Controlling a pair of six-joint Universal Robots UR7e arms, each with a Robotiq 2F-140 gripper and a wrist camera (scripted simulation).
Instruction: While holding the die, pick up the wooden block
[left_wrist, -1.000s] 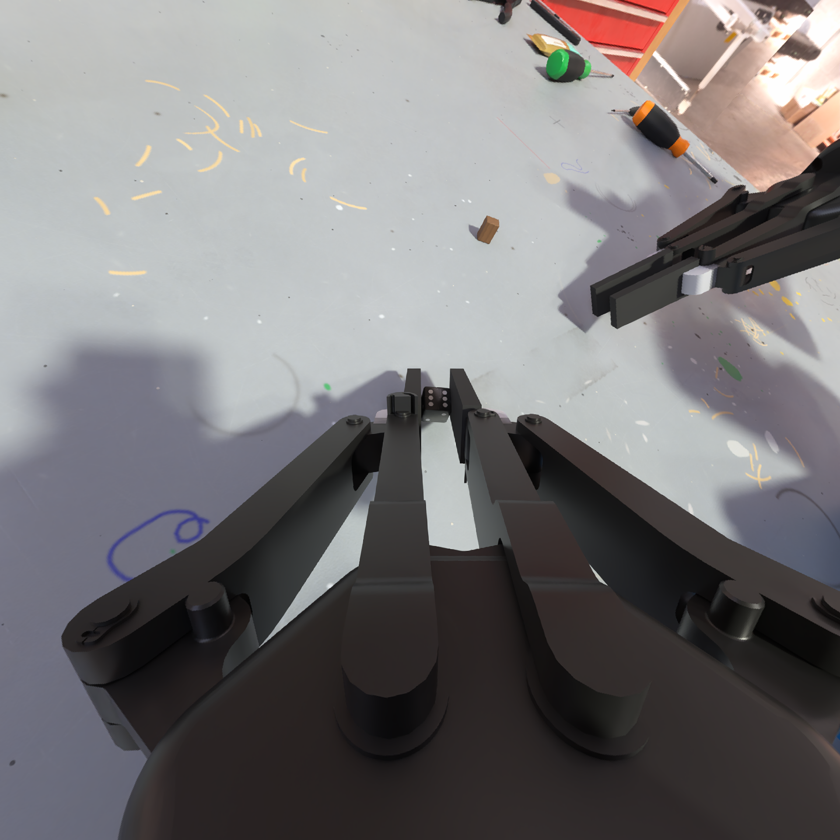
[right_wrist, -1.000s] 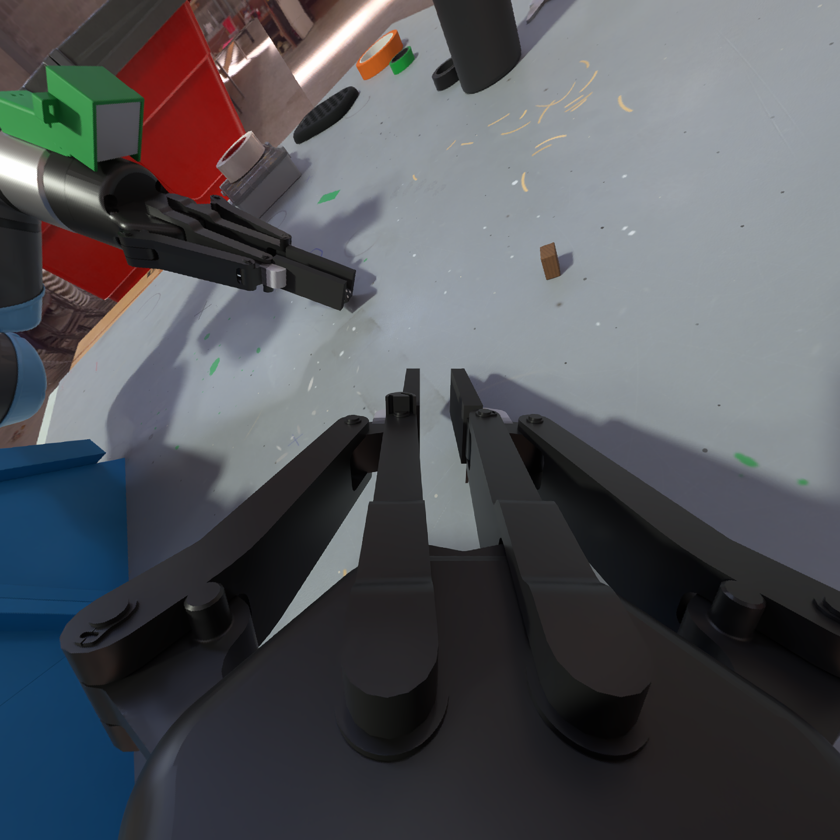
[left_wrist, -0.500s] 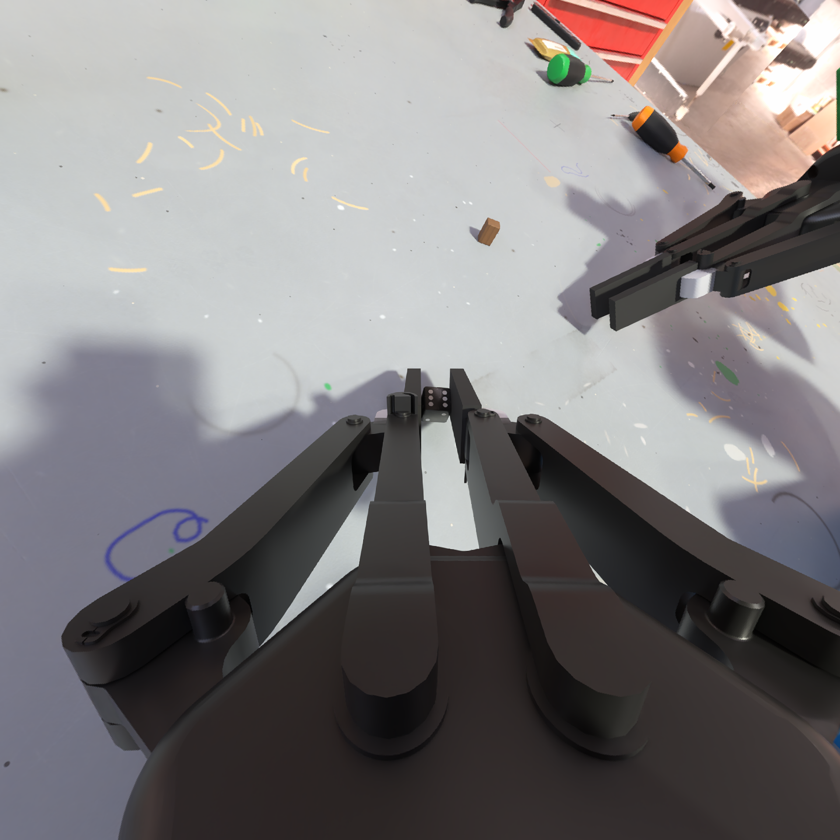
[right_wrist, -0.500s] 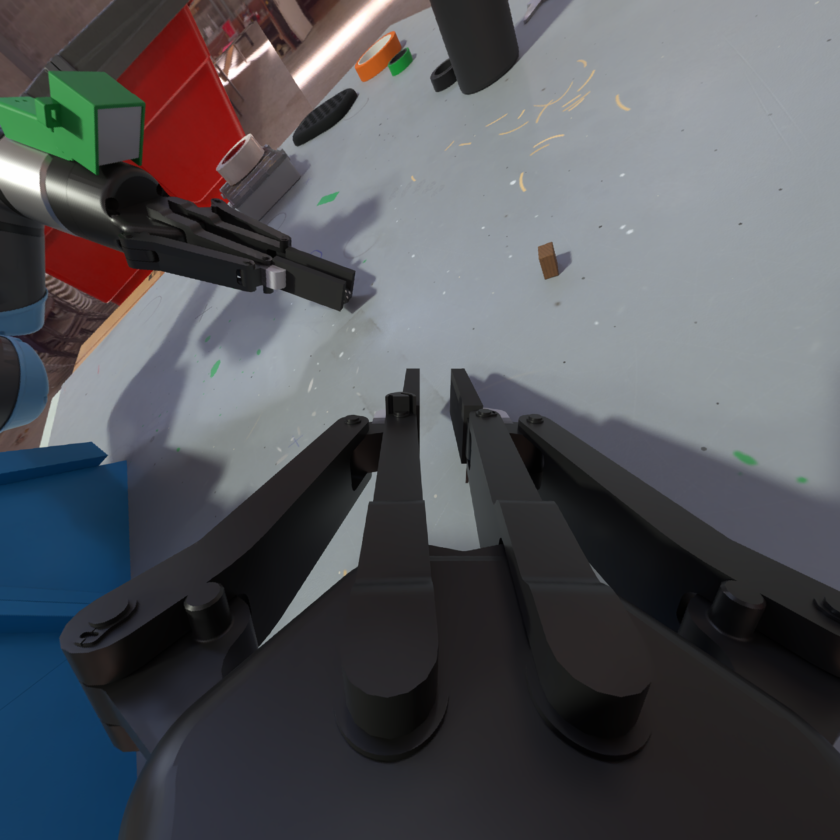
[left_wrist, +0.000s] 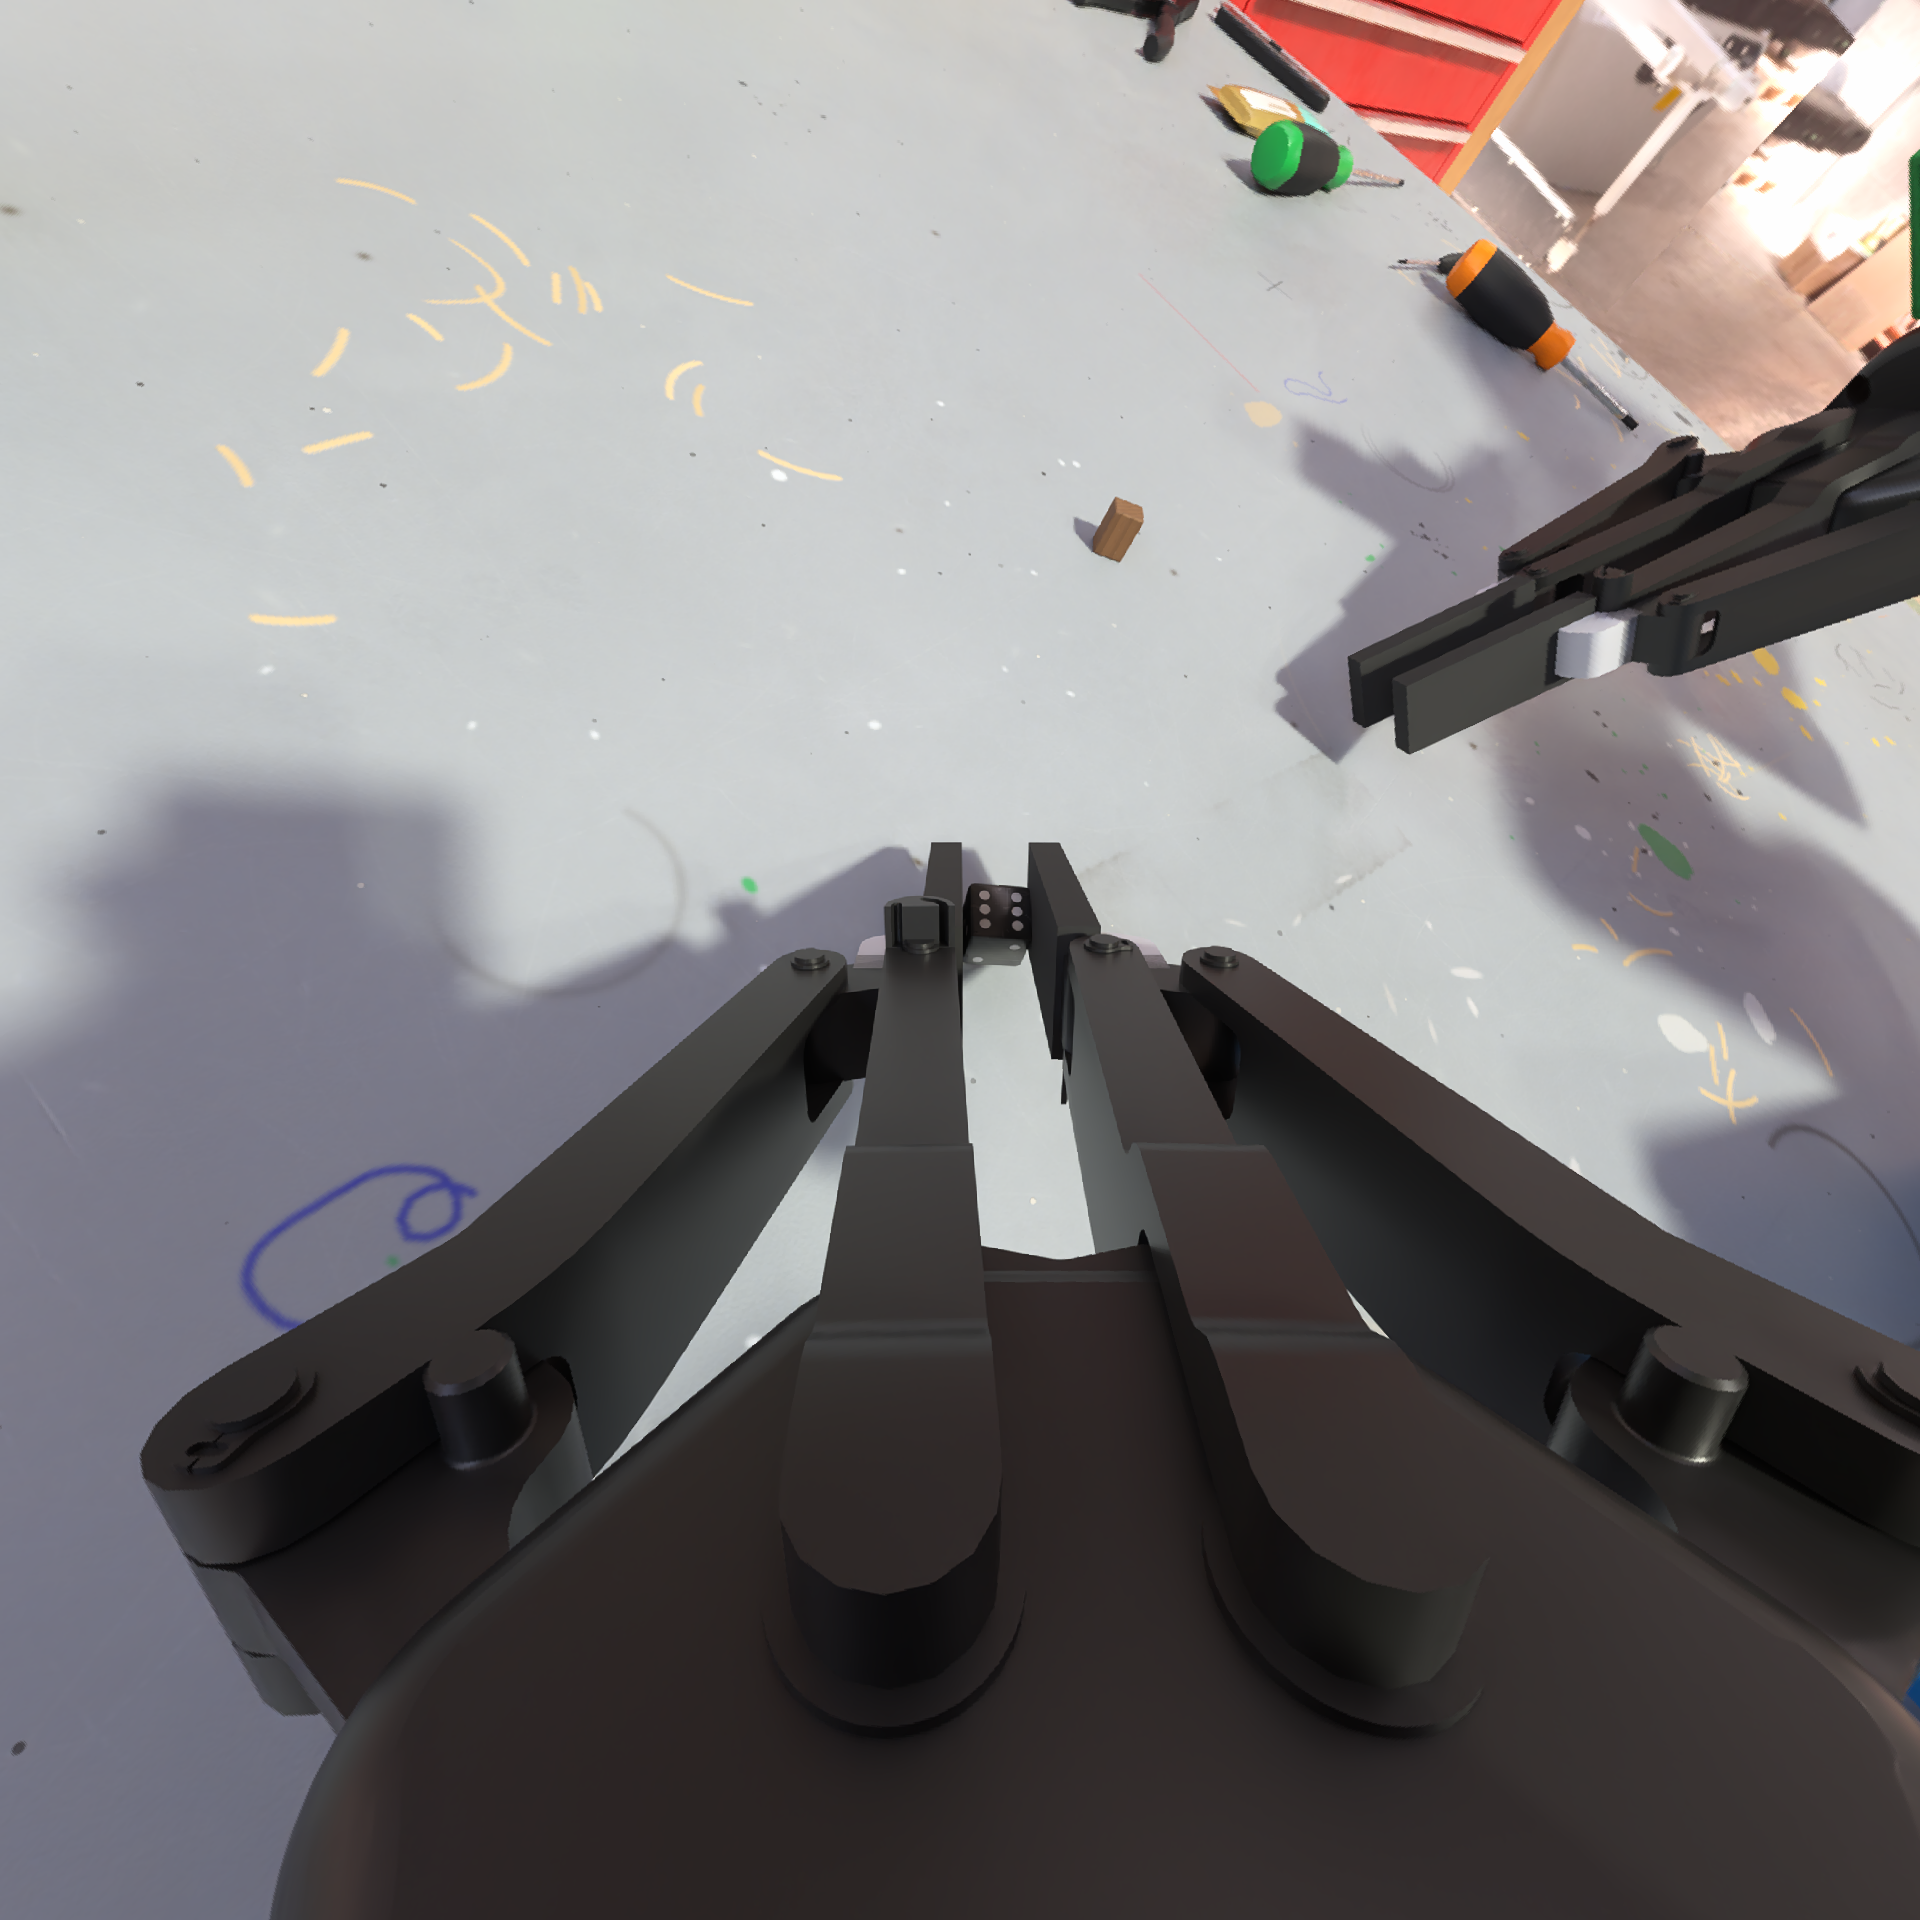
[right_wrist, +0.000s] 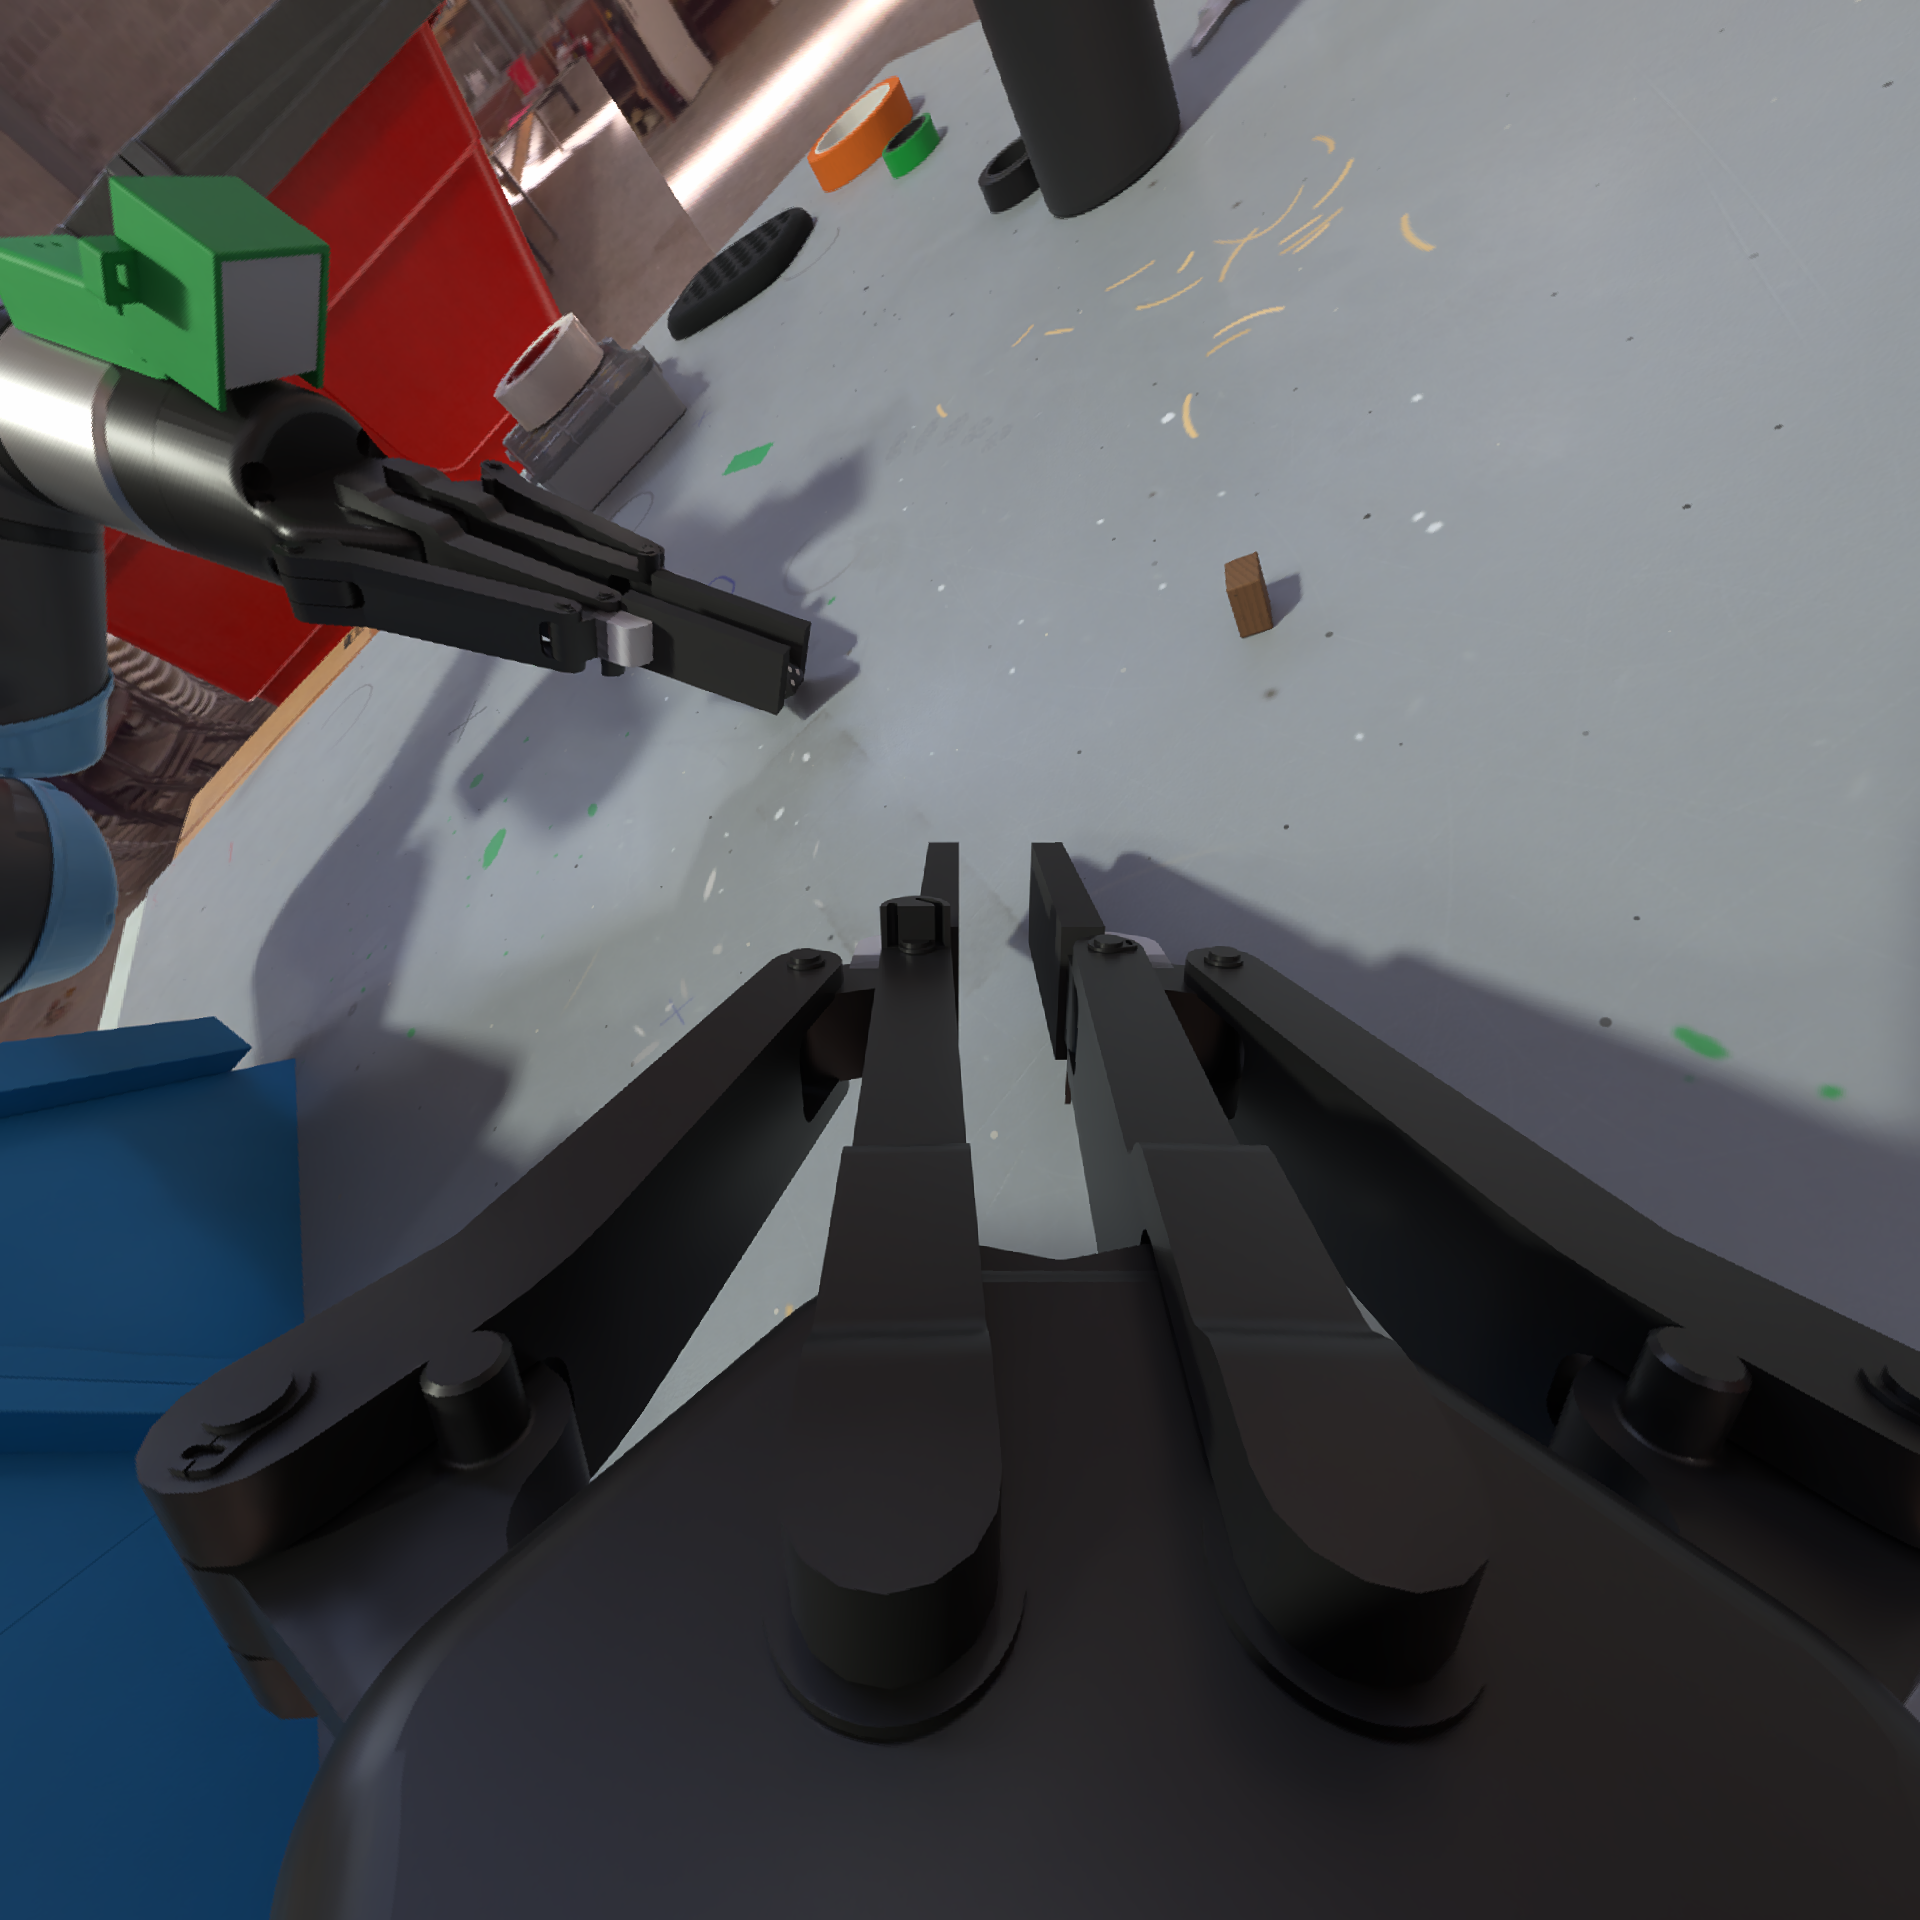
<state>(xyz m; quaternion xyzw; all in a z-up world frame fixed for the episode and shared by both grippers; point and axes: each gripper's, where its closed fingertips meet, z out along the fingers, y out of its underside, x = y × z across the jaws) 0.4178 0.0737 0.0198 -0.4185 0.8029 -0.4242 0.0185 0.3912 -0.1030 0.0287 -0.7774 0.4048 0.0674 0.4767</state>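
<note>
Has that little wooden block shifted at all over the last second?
No. The wooden block stands in the same spot, just as far from the yellow streak on the table, and nothing touches it.

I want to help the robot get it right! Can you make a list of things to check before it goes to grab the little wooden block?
1. Die pinched in the left gripper: ok.
2. Right gripper holding nothing: ok.
3. Right gripper wide enough for the wooden block: not ok, fingers nearly shut.
4. Wooden block alone on the table, nothing touching it: ok.
5. Right gripper at the block: not ok, it sits well ahead.
6. Left gripper clear of the path: ok, it hangs off to the side.
</note>
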